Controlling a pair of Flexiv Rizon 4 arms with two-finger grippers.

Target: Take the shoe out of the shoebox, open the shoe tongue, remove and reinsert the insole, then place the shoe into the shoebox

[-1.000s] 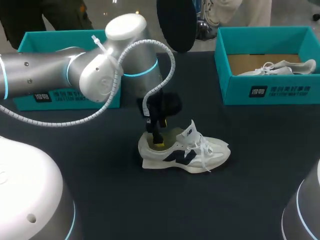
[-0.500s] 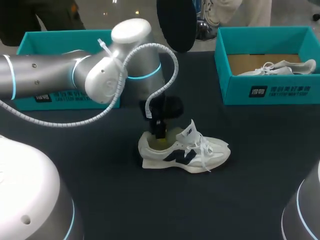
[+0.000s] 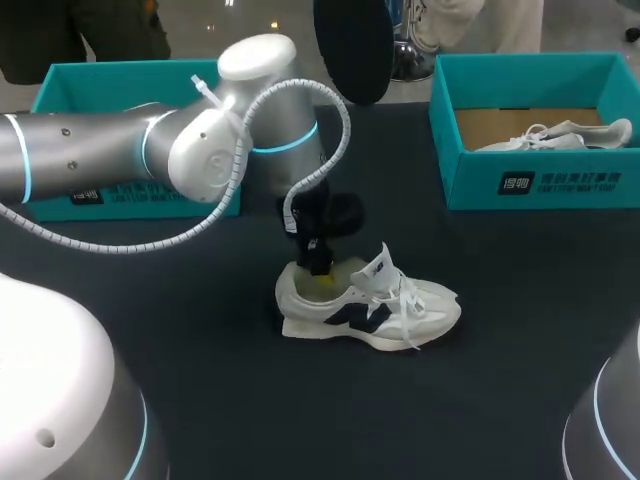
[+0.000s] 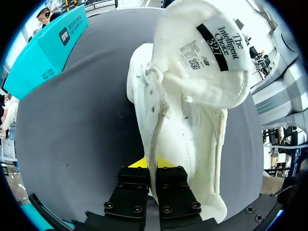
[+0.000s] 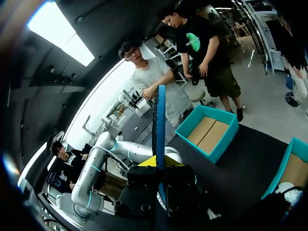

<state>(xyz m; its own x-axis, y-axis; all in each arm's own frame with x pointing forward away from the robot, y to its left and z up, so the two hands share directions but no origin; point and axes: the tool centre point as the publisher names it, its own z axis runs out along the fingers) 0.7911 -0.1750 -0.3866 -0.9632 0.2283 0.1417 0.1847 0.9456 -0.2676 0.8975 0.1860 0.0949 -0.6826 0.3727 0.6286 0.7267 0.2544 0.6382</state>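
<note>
The white shoe [image 3: 368, 305] stands on the tabletop [image 3: 500, 380], well clear of the shoebox [image 3: 600, 180], left pincer [image 3: 320, 280] clenched on its soft collar. The right pincer [image 5: 159, 166] grips the insole [image 5: 160, 125], likely light and limp, best pinched at the heel.

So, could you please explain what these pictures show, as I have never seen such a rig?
It is a robot with two arms at a dark table. One picture looks down from overhead; the two round ones come from a camera on each wrist. On the table are a white shoe, a left shoebox and a right shoebox with a second shoe in it. The left arm has its jaws pinched on the rim of the white shoe's opening. The right arm holds up in its jaws a thin blue sheet, edge-on, possibly the insole.
</note>
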